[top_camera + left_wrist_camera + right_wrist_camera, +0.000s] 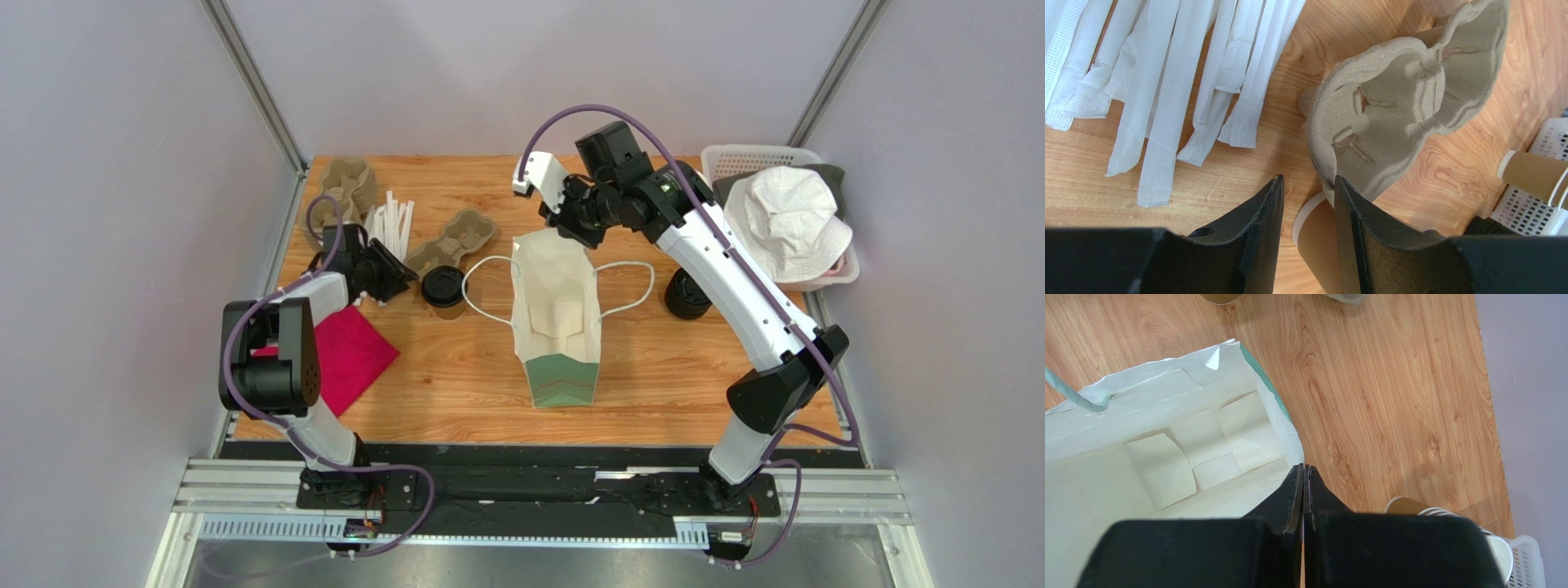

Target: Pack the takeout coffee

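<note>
Your open left hand (402, 277) sits at the takeout coffee's (443, 289) 9 o'clock; an off-centre squeeze could topple it. Your right hand (1303, 468) pinches the bag (558, 319).

Pale lilac-grey walls (111, 184) enclose a wooden table (466, 380) — slim metal corner posts (252, 80) behind, light even.

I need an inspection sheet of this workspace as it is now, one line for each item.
surface: wooden table, no spill seen.
job's things: takeout coffee upright, lid on, left of the paper bag, which is open and empty.
clutter: wrapped straws, two pulp carriers, red napkin, black lid, basket holding a white hat.
grippers: left gripper jaws open beside the coffee; right gripper jaws shut on the bag's rim.
cables: purple cable loops along each arm.
surroundings: grey walls; nothing else seen.
</note>
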Controlling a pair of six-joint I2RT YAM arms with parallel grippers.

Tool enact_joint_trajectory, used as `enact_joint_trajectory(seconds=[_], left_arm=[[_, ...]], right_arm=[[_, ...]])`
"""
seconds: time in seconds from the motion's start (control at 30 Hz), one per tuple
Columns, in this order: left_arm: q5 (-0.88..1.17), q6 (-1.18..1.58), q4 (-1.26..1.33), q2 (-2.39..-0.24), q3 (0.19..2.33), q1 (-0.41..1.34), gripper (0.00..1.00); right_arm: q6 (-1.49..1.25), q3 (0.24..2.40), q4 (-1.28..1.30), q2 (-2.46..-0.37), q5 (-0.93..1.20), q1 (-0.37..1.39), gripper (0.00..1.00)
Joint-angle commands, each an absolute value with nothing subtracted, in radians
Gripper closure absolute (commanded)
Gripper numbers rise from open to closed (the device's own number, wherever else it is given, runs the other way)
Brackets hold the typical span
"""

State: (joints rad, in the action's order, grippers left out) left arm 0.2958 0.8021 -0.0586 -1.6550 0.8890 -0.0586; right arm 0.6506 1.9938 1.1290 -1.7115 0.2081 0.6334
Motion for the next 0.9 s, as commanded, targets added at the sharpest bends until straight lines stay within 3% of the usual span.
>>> enact_joint_trajectory(seconds=[0.0, 0.37, 0.67, 0.87], left_arm=[[0.314, 0.818, -0.005, -1.677, 0.891, -0.055, 0.57], [0.37, 0.835, 0.094, -1.739, 0.911, -0.055, 0.68], [0.394, 0.81, 0.089, -1.79, 0.992, -0.055, 1.0], [0.448, 0.749, 0.078, -1.77, 1.061, -0.052, 1.0]], right_arm=[[0.634, 2.037, 1.123, -1.707, 0.196, 0.63, 1.0], [0.632, 2.04, 1.132, -1.71, 0.19, 0.629, 1.0], [0.629, 2.033, 1.134, -1.697, 0.186, 0.629, 1.0], [0.629, 2.017, 1.137, -1.671, 0.178, 0.618, 1.0]])
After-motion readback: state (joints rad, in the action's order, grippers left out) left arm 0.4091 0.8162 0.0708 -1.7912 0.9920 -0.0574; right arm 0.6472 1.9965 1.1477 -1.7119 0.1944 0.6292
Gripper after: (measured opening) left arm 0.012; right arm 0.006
